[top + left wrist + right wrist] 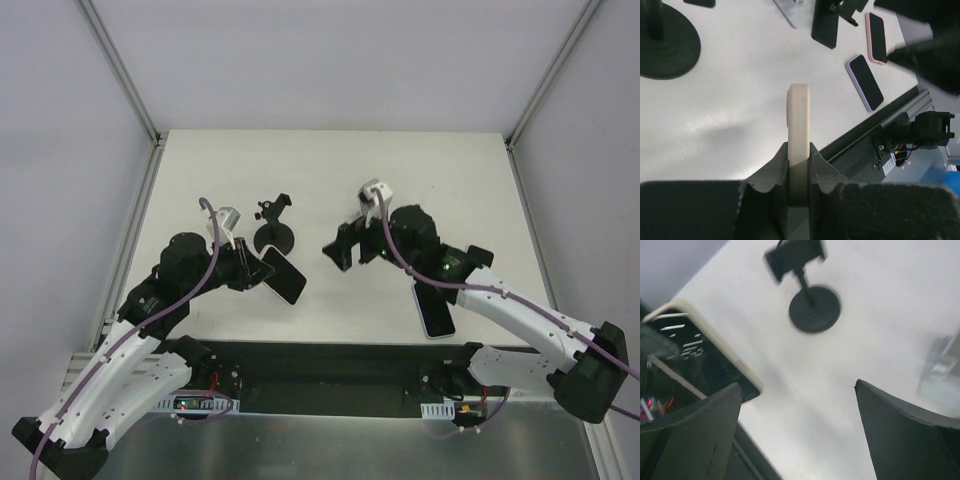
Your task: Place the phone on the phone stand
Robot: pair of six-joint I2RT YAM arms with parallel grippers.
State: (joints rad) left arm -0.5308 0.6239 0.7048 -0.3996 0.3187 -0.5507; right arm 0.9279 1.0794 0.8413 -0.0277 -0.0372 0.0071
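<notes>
Top external view, showing phone [288, 280] clamped edgewise in left hand [258, 268] beside stand [274, 238], right hand [340, 248] wide and empty: lift clear, align, lower gently.

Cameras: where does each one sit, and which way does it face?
Top external: above and behind the bases, looking down on the table; left arm and right arm both show.
Left wrist: on the left arm, looking along the left fingers, shut on the phone, across the table toward the right arm.
Right wrist: on the right arm, looking down between the open right fingers at the table.
Shared: all three show the stand and the held phone.
</notes>
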